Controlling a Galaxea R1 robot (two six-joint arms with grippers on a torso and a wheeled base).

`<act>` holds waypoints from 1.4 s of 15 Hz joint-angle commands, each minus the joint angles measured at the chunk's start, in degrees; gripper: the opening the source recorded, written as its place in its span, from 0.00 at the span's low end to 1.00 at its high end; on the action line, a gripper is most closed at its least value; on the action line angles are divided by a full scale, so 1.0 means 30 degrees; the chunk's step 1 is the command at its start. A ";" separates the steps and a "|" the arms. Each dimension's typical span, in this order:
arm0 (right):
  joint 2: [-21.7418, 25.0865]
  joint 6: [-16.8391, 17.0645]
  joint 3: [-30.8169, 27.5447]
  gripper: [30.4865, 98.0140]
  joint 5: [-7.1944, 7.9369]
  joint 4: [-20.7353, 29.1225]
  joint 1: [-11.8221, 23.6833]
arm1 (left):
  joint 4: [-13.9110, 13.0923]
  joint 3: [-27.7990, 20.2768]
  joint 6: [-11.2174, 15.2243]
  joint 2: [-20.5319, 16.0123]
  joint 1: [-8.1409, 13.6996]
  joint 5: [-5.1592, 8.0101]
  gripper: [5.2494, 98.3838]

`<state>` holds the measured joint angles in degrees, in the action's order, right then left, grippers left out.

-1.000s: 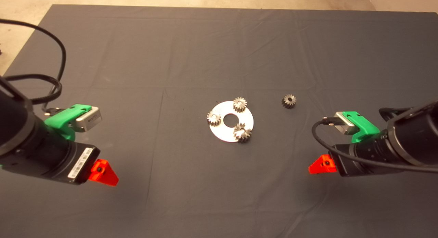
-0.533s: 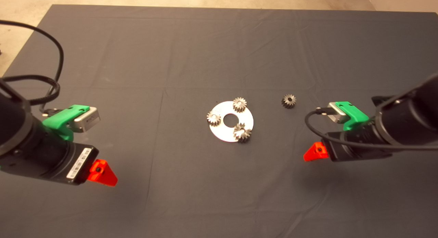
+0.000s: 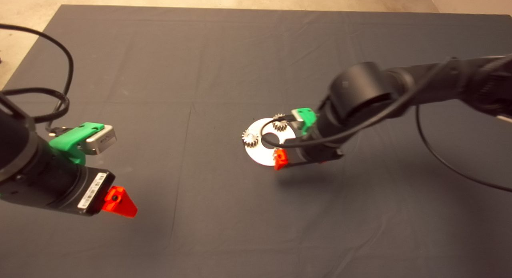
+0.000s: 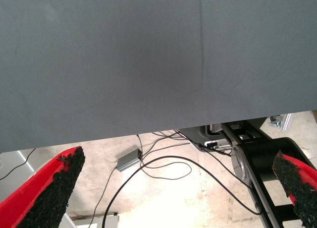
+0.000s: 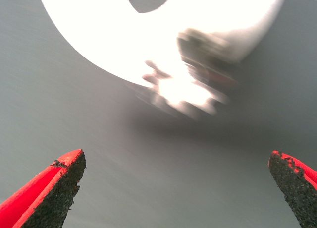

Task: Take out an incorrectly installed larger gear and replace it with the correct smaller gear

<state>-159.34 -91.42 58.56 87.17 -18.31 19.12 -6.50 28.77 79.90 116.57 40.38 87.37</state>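
Only the right wrist view shows the larger gear (image 5: 190,77) before the spread right pincer (image 5: 176,188).

You see a dark grey mat (image 3: 168,62) covering the counter, creased along faint fold lines. Pale beige floor (image 3: 24,14) shows past the mat's edge at 12 and 10 o'clock. Beyond the mat's edge, the left wrist view gives you bright floor (image 4: 163,198) with loose black cables (image 4: 198,163) and a small grey box (image 4: 129,160).
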 commanded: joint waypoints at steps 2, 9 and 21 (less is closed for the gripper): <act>-0.1104 0.1206 0.1699 1.00 0.0007 -0.1059 -0.0061 | -0.0354 0.0044 0.0029 0.0009 0.0312 0.1433 0.99; -0.1046 0.1953 0.2682 1.00 0.0007 -0.1076 -0.0044 | -0.0334 0.0014 0.0028 -0.0049 0.0312 0.1404 0.99; -0.1204 0.3228 0.4411 1.00 0.0019 -0.1750 -0.0466 | -0.0354 0.0014 -0.0002 -0.0079 0.0312 0.1433 0.99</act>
<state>-162.40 -82.10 71.67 87.24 -21.61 17.16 -6.50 28.88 79.90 116.46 40.38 87.41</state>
